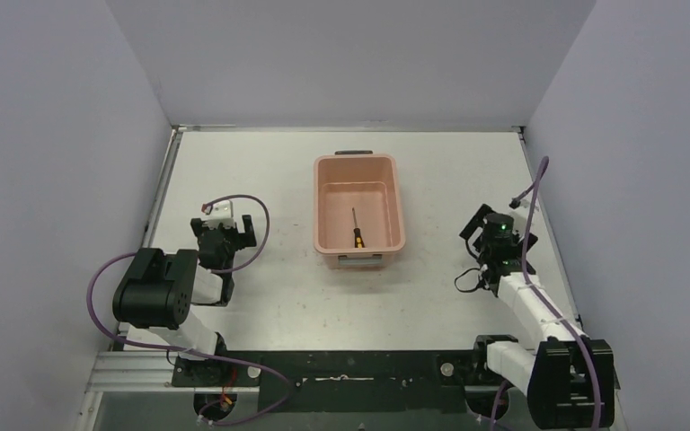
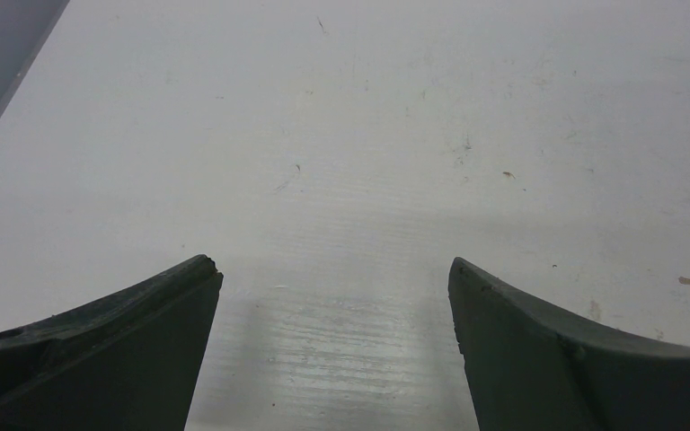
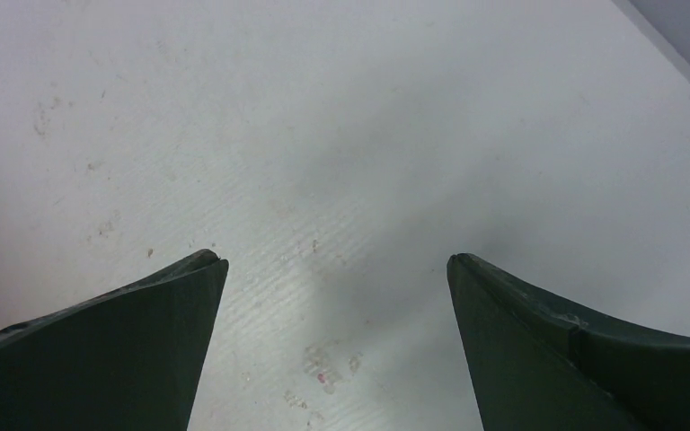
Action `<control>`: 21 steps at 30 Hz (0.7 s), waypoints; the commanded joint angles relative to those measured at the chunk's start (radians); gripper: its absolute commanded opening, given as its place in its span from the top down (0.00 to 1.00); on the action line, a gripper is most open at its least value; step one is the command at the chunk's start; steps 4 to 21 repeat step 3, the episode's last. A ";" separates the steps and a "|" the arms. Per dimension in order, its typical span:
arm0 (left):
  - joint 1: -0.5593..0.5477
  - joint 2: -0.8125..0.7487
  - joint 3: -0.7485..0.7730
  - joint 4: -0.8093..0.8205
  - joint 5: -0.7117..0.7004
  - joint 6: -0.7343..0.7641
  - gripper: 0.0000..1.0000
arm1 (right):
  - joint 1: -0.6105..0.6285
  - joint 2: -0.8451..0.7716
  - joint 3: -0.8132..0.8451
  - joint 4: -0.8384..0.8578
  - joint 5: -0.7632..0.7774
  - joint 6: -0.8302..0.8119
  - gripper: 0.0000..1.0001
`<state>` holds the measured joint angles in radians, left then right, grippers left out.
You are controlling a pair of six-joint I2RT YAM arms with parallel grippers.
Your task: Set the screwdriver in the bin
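Note:
The salmon-pink bin [image 1: 397,205] stands in the middle of the table, its dark handle at the far short end. The screwdriver [image 1: 357,230] lies inside it on the floor, thin shaft pointing away, yellow-orange and black handle toward the near end. My left gripper [image 1: 225,232] is open and empty, low over bare table left of the bin; it also shows in the left wrist view [image 2: 334,265]. My right gripper [image 1: 499,235] is open and empty, over bare table right of the bin; it also shows in the right wrist view [image 3: 337,260].
Grey walls enclose the white table [image 1: 269,171] on three sides. The table's right edge and wall show in the right wrist view [image 3: 683,45]; the left wall shows in the left wrist view [image 2: 0,54]. Purple cables loop off both arms.

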<state>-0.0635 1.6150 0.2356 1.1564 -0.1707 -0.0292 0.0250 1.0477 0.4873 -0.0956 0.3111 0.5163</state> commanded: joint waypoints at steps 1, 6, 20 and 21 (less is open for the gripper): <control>0.002 -0.003 0.019 0.055 0.008 0.001 0.03 | -0.002 -0.009 -0.042 0.207 0.102 0.064 0.00; 0.002 -0.004 0.019 0.054 0.008 0.001 0.03 | -0.003 0.003 -0.058 0.235 0.102 0.071 0.00; 0.002 -0.004 0.019 0.054 0.008 0.001 0.03 | -0.003 0.003 -0.058 0.235 0.102 0.071 0.00; 0.002 -0.004 0.019 0.054 0.008 0.001 0.03 | -0.003 0.003 -0.058 0.235 0.102 0.071 0.00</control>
